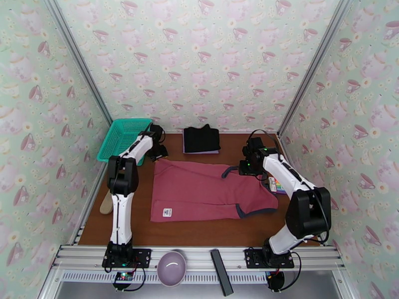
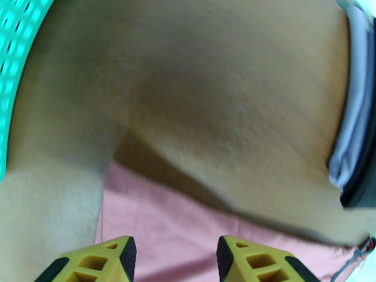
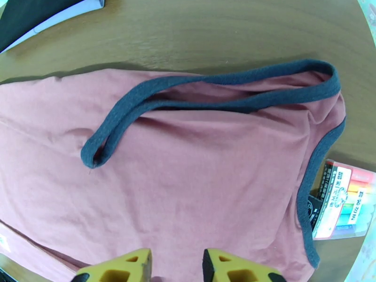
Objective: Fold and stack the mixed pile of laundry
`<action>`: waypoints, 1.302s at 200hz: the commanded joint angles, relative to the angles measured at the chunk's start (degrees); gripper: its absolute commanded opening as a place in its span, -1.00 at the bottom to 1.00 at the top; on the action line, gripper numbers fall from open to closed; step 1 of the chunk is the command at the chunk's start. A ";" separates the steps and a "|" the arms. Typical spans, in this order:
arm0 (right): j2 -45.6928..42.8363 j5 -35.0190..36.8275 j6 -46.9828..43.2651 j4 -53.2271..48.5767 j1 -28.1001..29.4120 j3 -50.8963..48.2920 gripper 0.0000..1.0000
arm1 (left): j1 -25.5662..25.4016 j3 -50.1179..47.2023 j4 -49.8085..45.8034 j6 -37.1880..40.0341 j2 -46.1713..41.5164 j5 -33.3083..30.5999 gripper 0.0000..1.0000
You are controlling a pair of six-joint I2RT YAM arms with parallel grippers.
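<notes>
The dusty-red sleeveless top (image 1: 199, 190) lies spread flat on the brown table, its navy-trimmed shoulder end to the right. At the back the folded black garment (image 1: 201, 138) rests on the lavender cloth (image 1: 200, 151). My left gripper (image 1: 158, 151) hovers over the top's far-left corner; the left wrist view shows the fingers (image 2: 127, 257) apart above the red fabric (image 2: 188, 236). My right gripper (image 1: 247, 168) hangs over the navy strap (image 3: 141, 109) near the neckline, its fingers (image 3: 221, 266) apart with nothing between them.
A teal mesh basket (image 1: 122, 138) stands at the back left. A pack of coloured markers (image 3: 345, 200) pokes out from under the top's right edge. A beige object (image 1: 106, 204) lies at the left table edge. A purple bowl (image 1: 171, 267) and a black bar (image 1: 221, 271) sit on the front rail.
</notes>
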 commanded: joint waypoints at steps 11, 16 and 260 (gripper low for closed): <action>-1.70 -2.47 -0.58 2.20 -0.03 -2.01 -0.29 | 0.18 5.87 -5.33 -0.94 4.82 -2.41 0.03; -1.70 -2.57 -0.59 2.24 -0.07 -2.02 -0.30 | 0.15 6.66 -5.87 -0.94 5.61 -2.37 0.02; 14.94 18.91 -27.12 11.15 17.84 3.22 -0.37 | 0.58 4.41 -4.34 0.53 5.49 -1.66 -1.00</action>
